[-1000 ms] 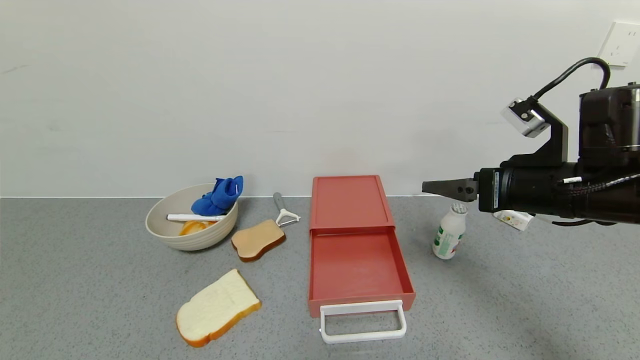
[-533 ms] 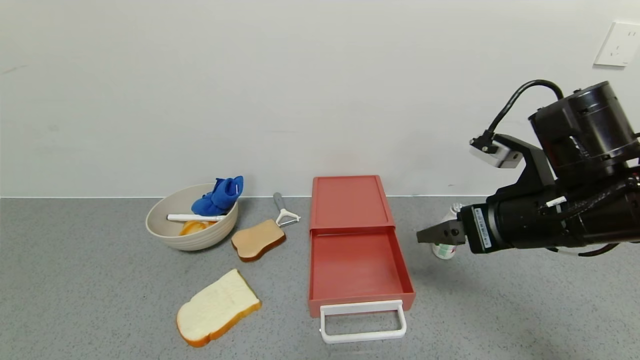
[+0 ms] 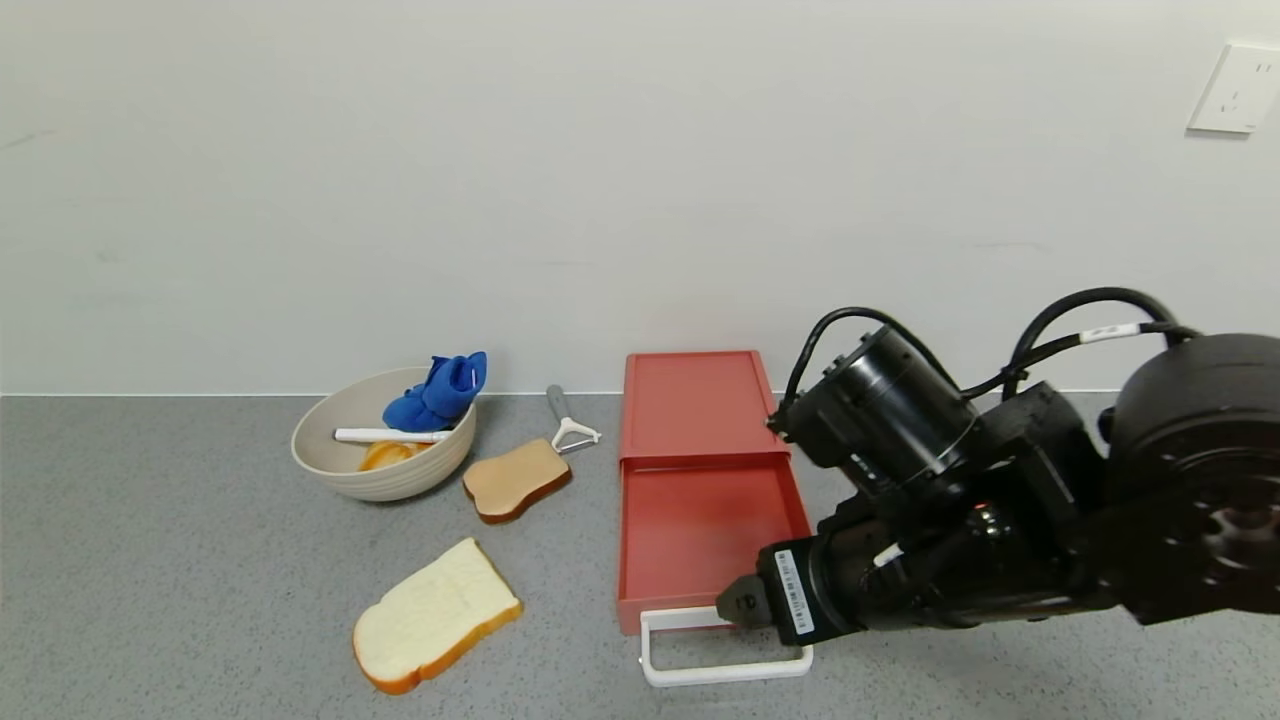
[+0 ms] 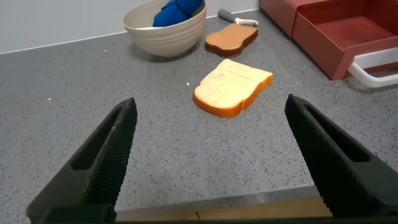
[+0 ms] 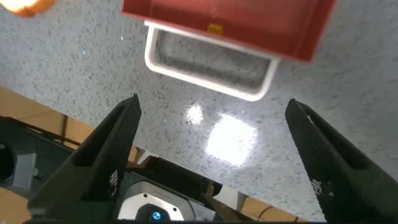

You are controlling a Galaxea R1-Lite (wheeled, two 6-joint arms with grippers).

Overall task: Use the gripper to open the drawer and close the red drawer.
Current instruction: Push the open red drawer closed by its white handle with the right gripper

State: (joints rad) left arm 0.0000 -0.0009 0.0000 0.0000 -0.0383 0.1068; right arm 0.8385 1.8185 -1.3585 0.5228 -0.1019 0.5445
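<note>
Coming down, still well above the table, at the front of the pulled-out red drawer [image 3: 712,520], right gripper [image 3: 742,606] with jaws spread wide in the right wrist view, tip above the white loop handle [image 3: 725,648], apparently lined up to press on the tray front or handle and slide the tray shut. Drawer sitting mid-table, tray extended toward the robot, handle [image 5: 208,65] lying below the two open fingers [image 5: 106,155] but not yet touched. Left gripper [image 4: 211,155] parked, jaws apart, held well up at the table's front edge, well back from the bread slice [image 4: 232,86].
</note>
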